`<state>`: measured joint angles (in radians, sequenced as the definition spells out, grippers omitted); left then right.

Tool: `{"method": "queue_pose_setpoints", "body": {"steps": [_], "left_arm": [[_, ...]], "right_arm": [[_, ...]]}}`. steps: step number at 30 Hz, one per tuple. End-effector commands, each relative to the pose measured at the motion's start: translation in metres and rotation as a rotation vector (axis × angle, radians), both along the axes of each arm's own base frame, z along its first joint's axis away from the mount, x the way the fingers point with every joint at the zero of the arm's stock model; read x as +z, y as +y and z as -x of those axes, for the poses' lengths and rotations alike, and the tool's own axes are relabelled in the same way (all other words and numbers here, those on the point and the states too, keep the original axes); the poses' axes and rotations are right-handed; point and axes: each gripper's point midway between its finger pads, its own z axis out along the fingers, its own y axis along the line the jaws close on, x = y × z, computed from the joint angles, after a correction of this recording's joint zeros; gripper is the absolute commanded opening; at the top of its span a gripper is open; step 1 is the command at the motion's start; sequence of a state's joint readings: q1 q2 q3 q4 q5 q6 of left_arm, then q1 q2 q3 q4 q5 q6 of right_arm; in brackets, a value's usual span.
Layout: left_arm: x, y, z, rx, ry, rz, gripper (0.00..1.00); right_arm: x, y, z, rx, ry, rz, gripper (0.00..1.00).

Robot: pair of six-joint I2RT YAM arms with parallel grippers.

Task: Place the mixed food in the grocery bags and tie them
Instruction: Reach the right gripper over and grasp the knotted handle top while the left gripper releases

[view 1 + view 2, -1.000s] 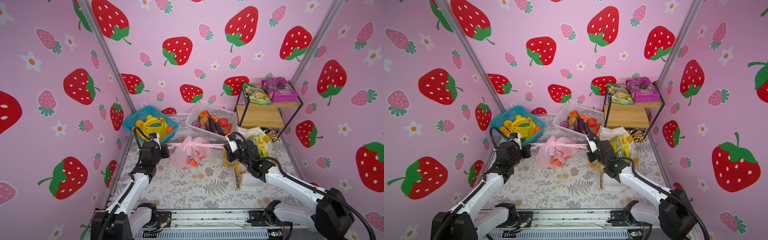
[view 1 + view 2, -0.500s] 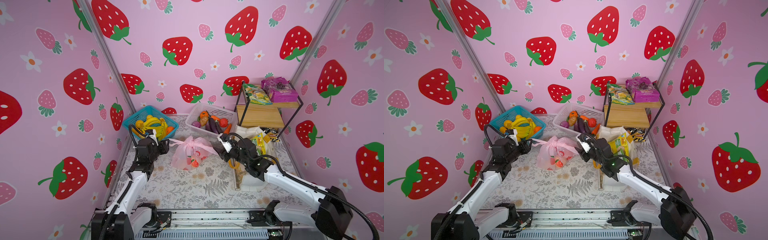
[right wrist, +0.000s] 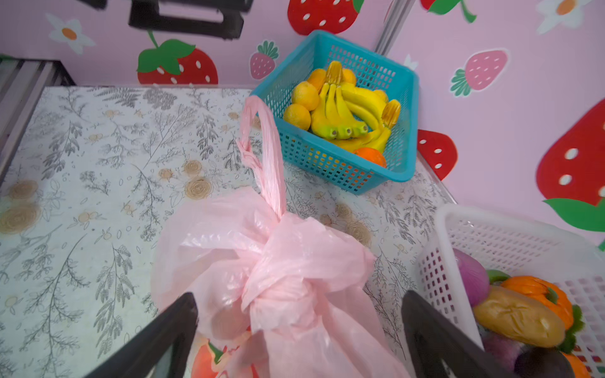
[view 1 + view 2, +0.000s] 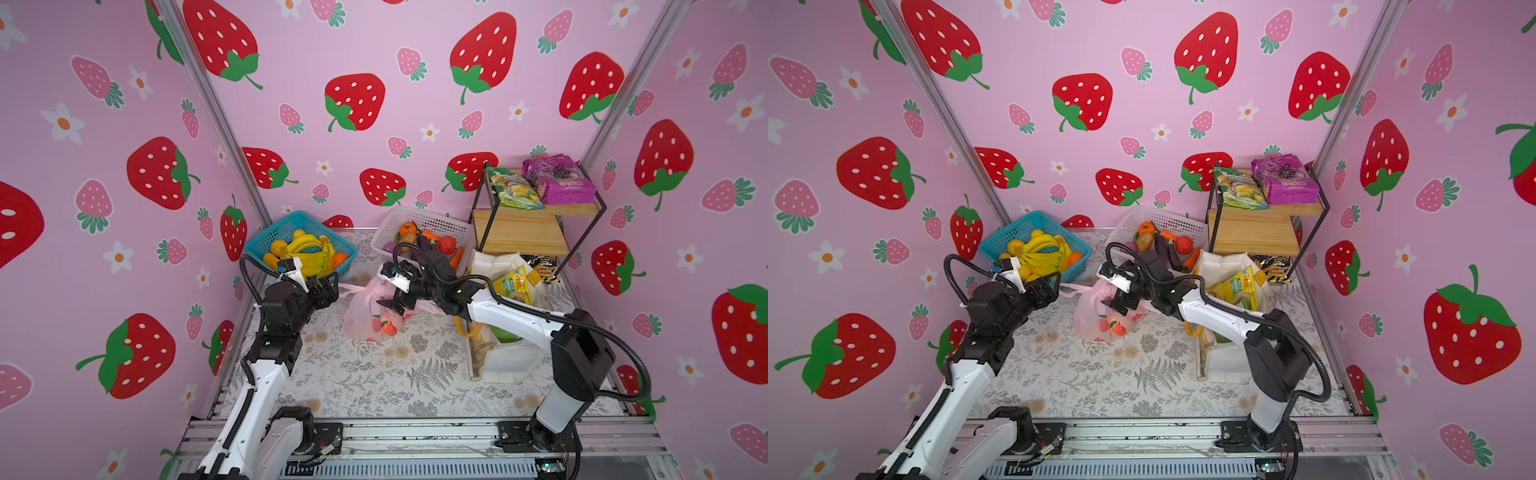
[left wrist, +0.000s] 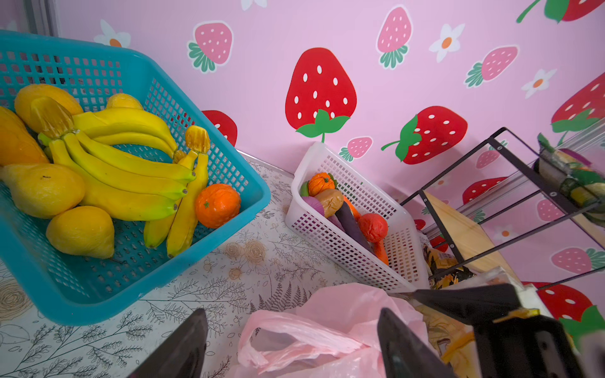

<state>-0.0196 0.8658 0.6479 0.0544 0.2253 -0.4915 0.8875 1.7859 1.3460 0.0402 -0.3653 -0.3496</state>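
Pink crinkled plastic bag (image 4: 365, 318), knotted at the neck, is sitting mid-table (image 4: 374, 386), with the floral front half lying bare. Left gripper (image 4: 329, 289) is hovering beside its loop handle, jaws spread, holding nothing. Right gripper (image 4: 395, 306) is hanging over the knot, likewise spread. White tote (image 4: 515, 361) is slumping at the right edge, yellow packet (image 4: 512, 284) poking out.

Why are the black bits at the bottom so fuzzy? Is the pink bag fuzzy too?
Right wrist view: the right gripper sits near the lens and looks soft, the pink bag sharper at its knot. Left wrist view: the left gripper is soft too, the blue basket crisp. Both top views: even light, sharp.
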Motion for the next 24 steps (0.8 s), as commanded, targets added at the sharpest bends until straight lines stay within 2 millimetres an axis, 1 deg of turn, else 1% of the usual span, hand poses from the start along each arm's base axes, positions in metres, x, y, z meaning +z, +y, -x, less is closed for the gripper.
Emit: {"method": "queue_pose_setpoints", "body": {"steps": [1, 2, 4, 6, 8, 11, 14, 15, 17, 19, 22, 24], "left_arm": [[0.012, 0.001, 0.004, 0.006, -0.014, 0.022, 0.83], [0.013, 0.001, 0.005, 0.007, -0.015, 0.022, 0.83], [0.013, 0.000, 0.008, 0.006, -0.014, 0.026, 0.83], [0.016, 0.000, 0.011, 0.007, -0.023, 0.032, 0.83], [0.019, 0.000, 0.013, 0.005, -0.030, 0.041, 0.83], [0.023, -0.001, 0.016, 0.002, -0.038, 0.053, 0.83], [0.029, -0.003, 0.020, -0.007, -0.053, 0.069, 0.83], [0.032, -0.004, 0.021, -0.011, -0.061, 0.077, 0.83], [0.039, -0.006, 0.024, -0.022, -0.081, 0.097, 0.83], [0.044, -0.009, 0.027, -0.036, -0.095, 0.126, 0.83], [0.057, -0.015, 0.033, -0.068, -0.121, 0.169, 0.84], [0.066, -0.019, 0.039, -0.092, -0.139, 0.194, 0.84]], "right_arm": [[-0.022, 0.014, 0.018, 0.171, 0.064, 0.069, 0.97], [-0.027, 0.017, 0.018, 0.181, 0.082, 0.078, 0.95], [-0.040, 0.021, 0.018, 0.197, 0.116, 0.097, 0.87], [-0.048, 0.024, 0.017, 0.197, 0.136, 0.109, 0.70], [-0.050, 0.025, 0.017, 0.195, 0.148, 0.110, 0.53], [-0.037, 0.023, 0.026, 0.223, 0.167, 0.077, 0.31], [-0.017, 0.018, 0.035, 0.226, 0.187, 0.023, 0.07], [-0.010, 0.016, 0.039, 0.220, 0.200, 0.002, 0.03], [0.011, 0.008, 0.043, 0.194, 0.215, -0.053, 0.01], [0.036, -0.002, 0.044, 0.155, 0.235, -0.127, 0.00], [0.079, -0.025, 0.041, 0.067, 0.280, -0.248, 0.00], [0.112, -0.045, 0.038, -0.004, 0.275, -0.331, 0.00]]}}
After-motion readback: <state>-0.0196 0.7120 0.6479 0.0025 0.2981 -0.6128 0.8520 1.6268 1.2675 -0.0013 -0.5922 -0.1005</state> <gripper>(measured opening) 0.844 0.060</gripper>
